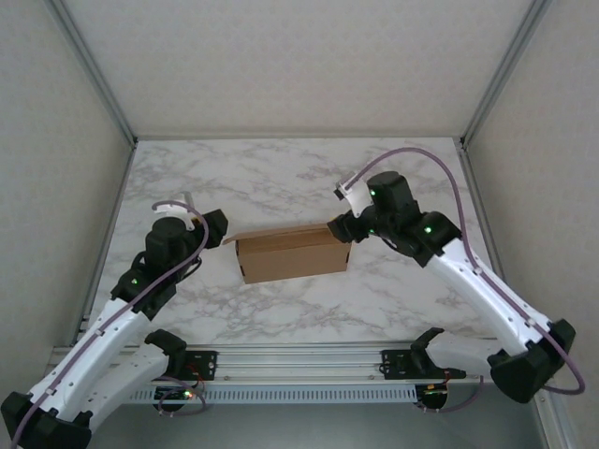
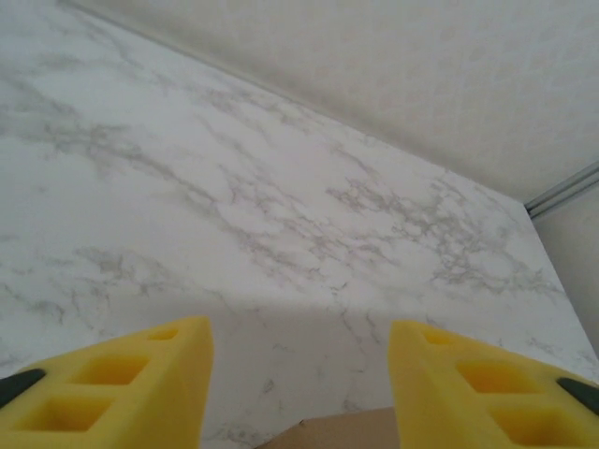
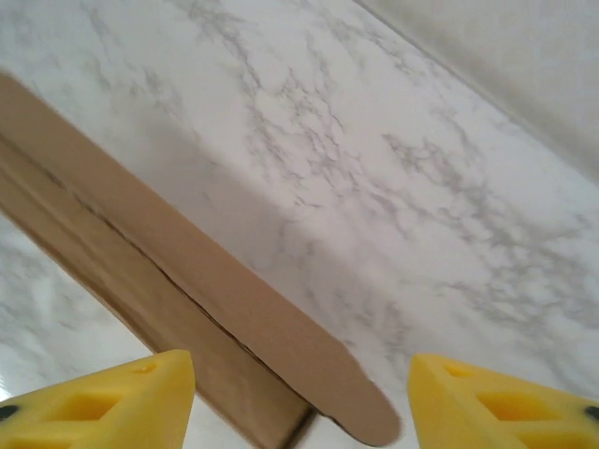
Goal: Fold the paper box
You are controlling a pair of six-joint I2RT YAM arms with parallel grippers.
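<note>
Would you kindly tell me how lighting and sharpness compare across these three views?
Top external: even light, sharp, paper box casts little shadow; left wrist: grey shadow band across the near table; right wrist: box edge crisp, soft shadow beside it.

No readable text, labels or numbers; paper box (image 1: 290, 256) plain, unprinted

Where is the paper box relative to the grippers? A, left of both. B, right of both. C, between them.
C: the top view shows the paper box lying between the left gripper and the right gripper.
</note>
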